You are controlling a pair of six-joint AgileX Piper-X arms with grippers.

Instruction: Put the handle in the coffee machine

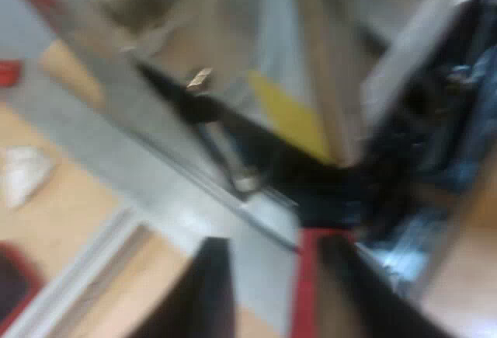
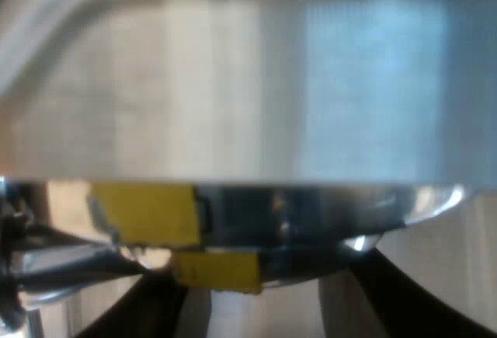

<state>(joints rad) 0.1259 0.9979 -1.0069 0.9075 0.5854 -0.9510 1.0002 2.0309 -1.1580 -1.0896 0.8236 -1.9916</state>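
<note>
My left gripper holds its fingers apart. The holder lies between them, its red end against one finger and its dark handle reaching the espresso machine. My right gripper is spread wide under a shiny round rim with yellow tape.

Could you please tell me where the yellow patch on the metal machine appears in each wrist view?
Left wrist view: the yellow patch lies on the silver metal espresso machine, beyond the dark handle's red end by the left gripper.
Right wrist view: yellow patches sit at the machine's shiny curved rim, ahead of the right gripper, jaws apart.
Shared landmark: the silver metal around the yellow.
</note>
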